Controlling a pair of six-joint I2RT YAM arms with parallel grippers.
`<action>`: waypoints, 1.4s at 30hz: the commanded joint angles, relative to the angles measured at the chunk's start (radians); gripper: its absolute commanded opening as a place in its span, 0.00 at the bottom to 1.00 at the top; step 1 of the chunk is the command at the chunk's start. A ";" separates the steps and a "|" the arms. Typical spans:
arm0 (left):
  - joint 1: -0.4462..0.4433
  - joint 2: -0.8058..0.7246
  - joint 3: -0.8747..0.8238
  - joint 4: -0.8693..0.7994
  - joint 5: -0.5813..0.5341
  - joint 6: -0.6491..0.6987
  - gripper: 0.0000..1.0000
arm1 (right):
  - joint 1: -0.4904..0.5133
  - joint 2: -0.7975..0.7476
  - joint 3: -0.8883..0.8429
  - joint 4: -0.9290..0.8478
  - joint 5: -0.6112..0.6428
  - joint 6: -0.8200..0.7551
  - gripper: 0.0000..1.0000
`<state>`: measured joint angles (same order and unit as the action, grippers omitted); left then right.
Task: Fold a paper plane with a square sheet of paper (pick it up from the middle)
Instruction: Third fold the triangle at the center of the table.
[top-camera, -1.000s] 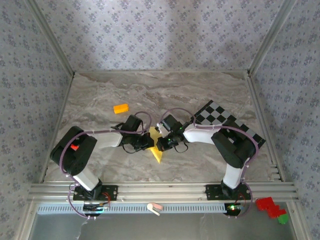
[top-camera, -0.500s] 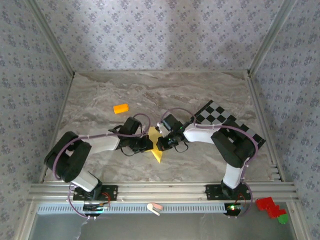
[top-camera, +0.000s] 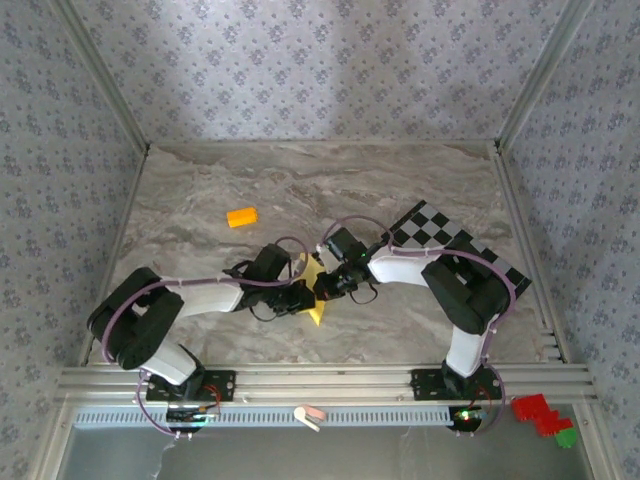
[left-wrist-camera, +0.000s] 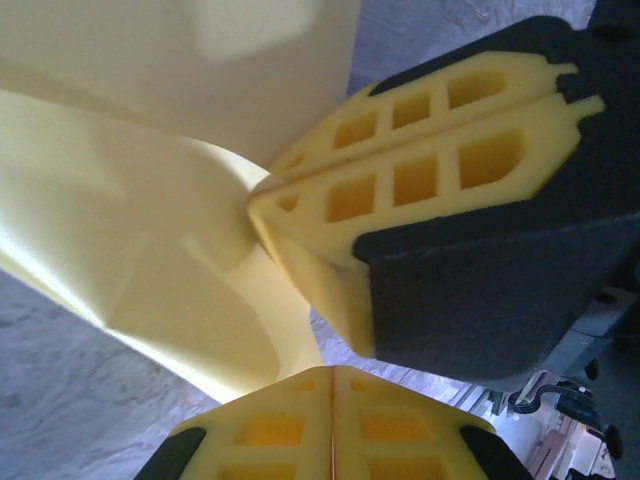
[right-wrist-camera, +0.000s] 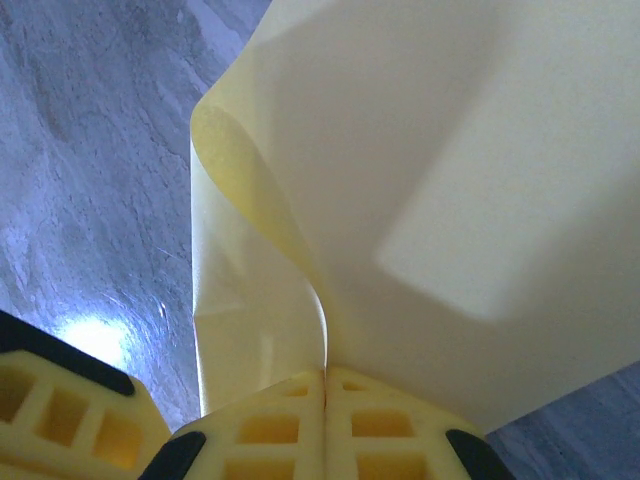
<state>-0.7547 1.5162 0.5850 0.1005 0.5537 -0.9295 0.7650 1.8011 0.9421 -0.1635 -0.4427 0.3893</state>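
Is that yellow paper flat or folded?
Folded, not flat: the sheet of paper curls back on itself, pinched by the right gripper.

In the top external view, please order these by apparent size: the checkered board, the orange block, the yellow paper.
1. checkered board, clearly largest, even partly covered.
2 and 3. square sheet of paper and orange block: not ranked; the paper is mostly covered, and its visible part looks close to the block.
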 joint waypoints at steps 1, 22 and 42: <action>-0.011 0.027 0.003 0.052 0.015 -0.021 0.08 | -0.012 0.053 -0.046 -0.059 0.081 0.013 0.01; -0.053 -0.021 -0.025 -0.003 -0.026 0.019 0.11 | -0.009 0.053 -0.057 -0.056 0.082 0.015 0.01; -0.101 0.033 -0.013 0.000 -0.026 0.033 0.12 | -0.002 0.057 -0.062 -0.052 0.087 0.019 0.01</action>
<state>-0.8394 1.5810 0.5629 0.1448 0.5339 -0.9249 0.7609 1.8008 0.9276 -0.1371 -0.4541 0.4026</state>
